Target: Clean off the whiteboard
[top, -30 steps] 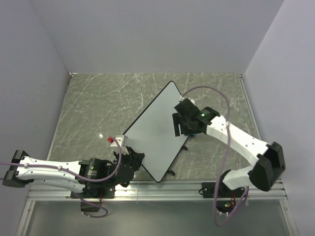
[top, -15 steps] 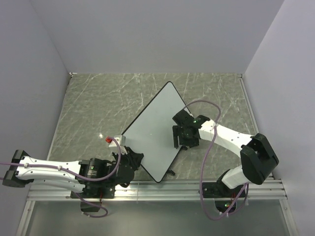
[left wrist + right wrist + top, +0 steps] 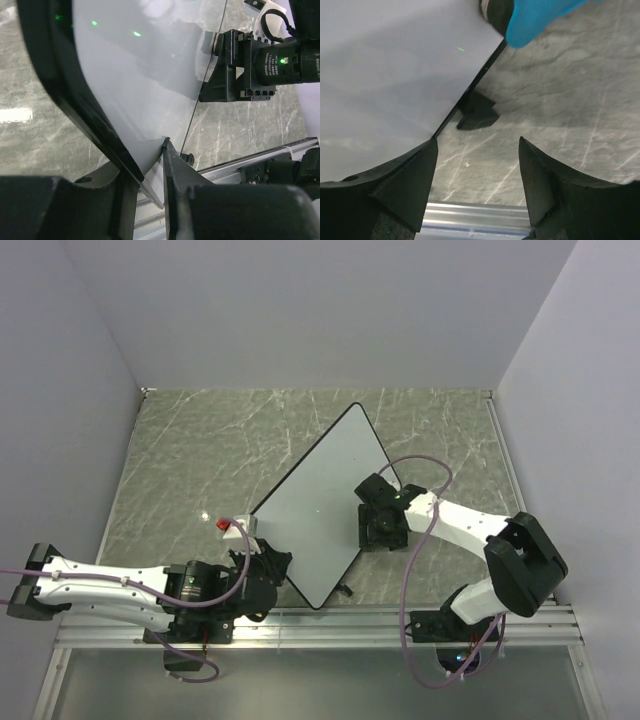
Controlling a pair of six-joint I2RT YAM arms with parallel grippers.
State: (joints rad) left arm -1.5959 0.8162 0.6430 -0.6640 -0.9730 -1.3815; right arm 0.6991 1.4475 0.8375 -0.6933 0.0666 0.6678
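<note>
1. Across the middle of the tabletop (image 3: 200,450) lies the whiteboard (image 3: 315,495). It is turned corner-on like a diamond, with one corner far and one close to the near rail (image 3: 330,622).
2. Your left gripper (image 3: 268,562) is clamped on the board's near-left edge, and its wrist view shows the thin black rim pinched between the fingers. Hold that grip firm so the board cannot skate under a wipe.
3. Your right gripper (image 3: 382,532) hovers over the board's right edge with its jaws apart and nothing between them. Below it you can see the rim and one black foot (image 3: 477,115).
4. A blue block (image 3: 535,20), probably the eraser, shows only at the top of the right wrist view, by the rim. I cannot tell whether it rests on the board or beside it, so check before you close.
5. From above, the white face shows no marks that I can make out. My judgement is to take the block squarely and lay it flat. Then sweep in long, overlapping strokes from the right edge toward the left corner, pressing lightly.
6. Mind the edges. The right rim and the foot sit directly beneath the gripper, so a stroke that runs off could catch there. The rail lies just near of the board's nearest corner. More bare tabletop shows far and to the left, so reposition on that side.
</note>
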